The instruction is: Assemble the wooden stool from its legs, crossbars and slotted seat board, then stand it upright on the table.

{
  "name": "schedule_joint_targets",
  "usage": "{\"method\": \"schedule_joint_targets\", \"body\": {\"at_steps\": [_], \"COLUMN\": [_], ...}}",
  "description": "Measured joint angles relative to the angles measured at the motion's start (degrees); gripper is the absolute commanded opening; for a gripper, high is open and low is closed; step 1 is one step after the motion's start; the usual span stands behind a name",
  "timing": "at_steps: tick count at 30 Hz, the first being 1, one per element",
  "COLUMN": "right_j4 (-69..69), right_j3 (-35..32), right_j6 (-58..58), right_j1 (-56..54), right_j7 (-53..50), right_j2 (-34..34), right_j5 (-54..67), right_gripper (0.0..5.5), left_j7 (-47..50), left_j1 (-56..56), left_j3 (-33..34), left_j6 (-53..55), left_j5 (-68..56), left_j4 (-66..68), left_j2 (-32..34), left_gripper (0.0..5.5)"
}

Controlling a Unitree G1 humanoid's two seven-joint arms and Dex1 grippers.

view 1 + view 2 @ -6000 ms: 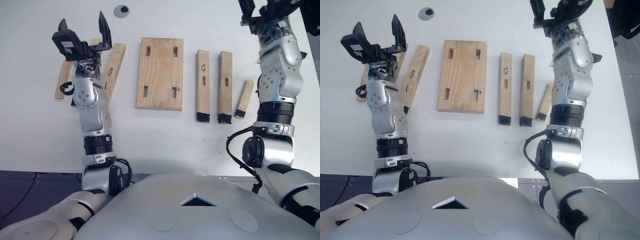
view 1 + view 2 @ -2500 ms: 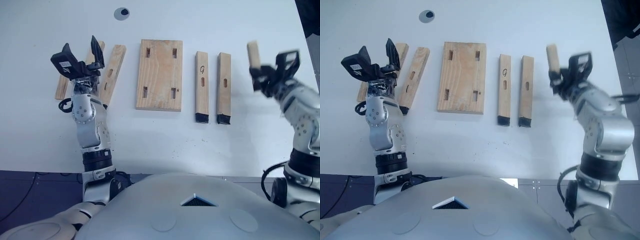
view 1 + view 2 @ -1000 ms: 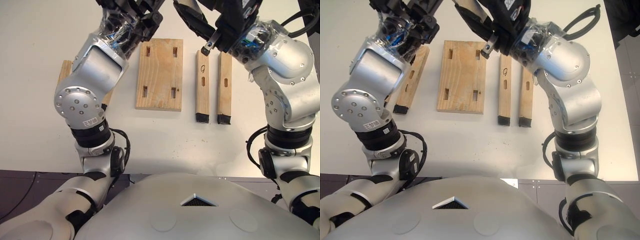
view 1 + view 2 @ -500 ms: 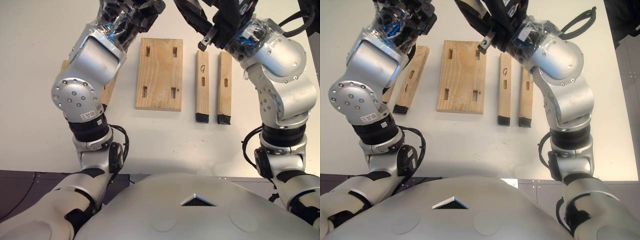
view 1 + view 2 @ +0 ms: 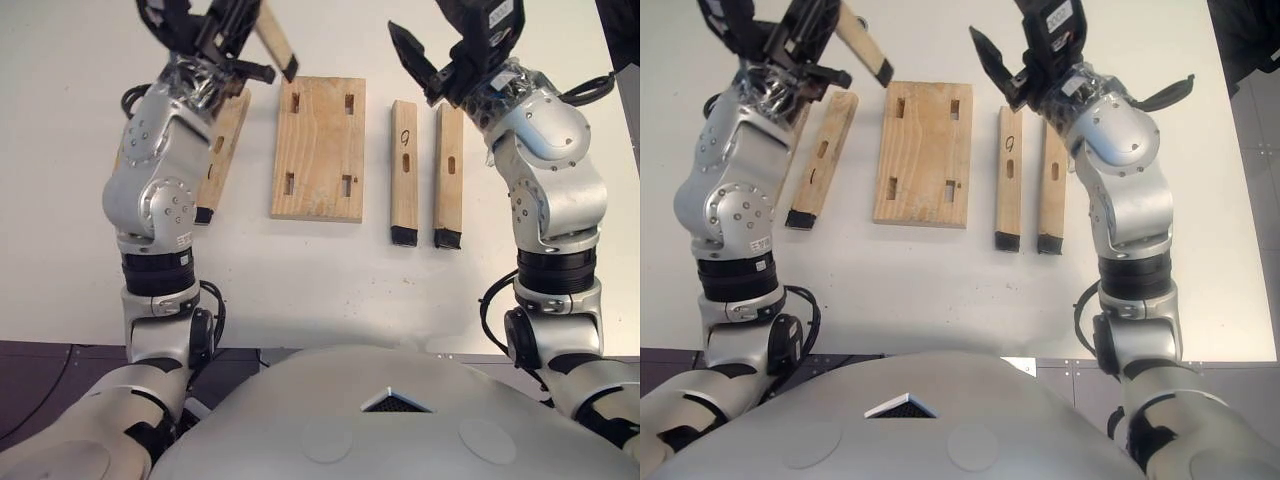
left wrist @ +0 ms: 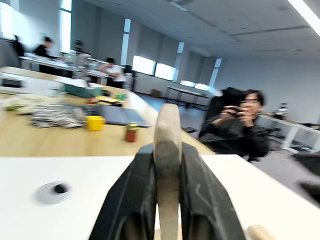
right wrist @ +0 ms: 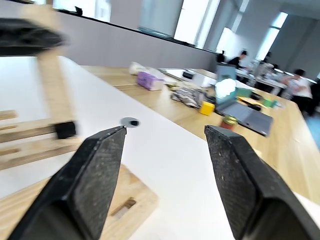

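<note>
My left gripper (image 5: pixel 248 45) is raised over the table's far left, shut on a short wooden crossbar (image 5: pixel 275 42) with a black end; its fingers (image 6: pixel 142 200) clamp the crossbar (image 6: pixel 167 150). The slotted seat board (image 5: pixel 320 148) lies flat mid-table. Two legs (image 5: pixel 404 170) (image 5: pixel 449 175) lie right of it. A third leg (image 5: pixel 222 150) lies left of the board, partly under my left arm, with another piece (image 5: pixel 125 160) beyond it. My right gripper (image 5: pixel 440 60) hangs open above the right legs, holding nothing; its fingers (image 7: pixel 100 190) are partly spread.
A small round grey disc (image 7: pixel 131 121) sits on the white table (image 5: pixel 330 290) beyond the board. The table's right edge (image 5: pixel 625 110) is close to my right arm, and its front edge runs just ahead of my torso. People sit at desks in the room behind.
The crossbar has passed from my right gripper to my left. The right gripper has opened and drawn back to the right; the left has swung left with the crossbar.
</note>
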Motion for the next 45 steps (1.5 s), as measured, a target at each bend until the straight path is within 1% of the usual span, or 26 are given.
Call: {"method": "schedule_joint_targets", "body": {"at_steps": [2,4,9,15,20,30,36,45], "right_j4": [0.69,0.83,0.92,1.32,1.41,1.4,1.41,1.49], "right_j3": [-3.65,-5.48,-5.66,-5.17,-5.02,-4.68,-4.68,-4.46], "right_j6": [-0.05,-0.05,-0.55,-0.63,-0.62,-0.5,-0.3,0.1], "right_j1": [2.1,3.87,5.65,6.35,6.42,6.99,6.99,6.97], "right_j7": [-2.81,-4.52,-6.07,-6.18,-6.11,-6.16,-6.19,-5.59], "right_j2": [-0.05,0.08,1.65,2.11,2.12,2.21,2.22,2.16], "right_j5": [-0.1,-0.11,-0.18,-0.2,-0.21,-0.2,-0.17,-0.08], "right_gripper": [2.88,2.88,2.88,2.88,2.88,2.88,2.88,2.88], "left_j7": [-1.31,-2.72,-7.6,-9.58,-10.73,-13.28,-15.71,-19.19], "left_j1": [1.58,3.03,7.35,8.19,7.97,9.87,9.02,7.73], "left_j3": [3.44,6.19,9.94,11.85,12.53,12.51,10.66,10.08], "left_j6": [-2.52,-3.72,-5.89,-9.3,-11.91,-17.0,-22.91,-32.88], "left_j5": [2.15,3.14,4.71,7.52,9.65,9.91,12.1,10.69], "left_j4": [1.8,3.05,6.57,12.67,18.33,23.58,30.32,39.43], "left_j2": [2.61,4.73,8.29,8.77,9.88,9.33,9.84,9.3], "left_gripper": [0.38,0.38,0.38,0.38,0.38,0.38,0.38,0.38]}}
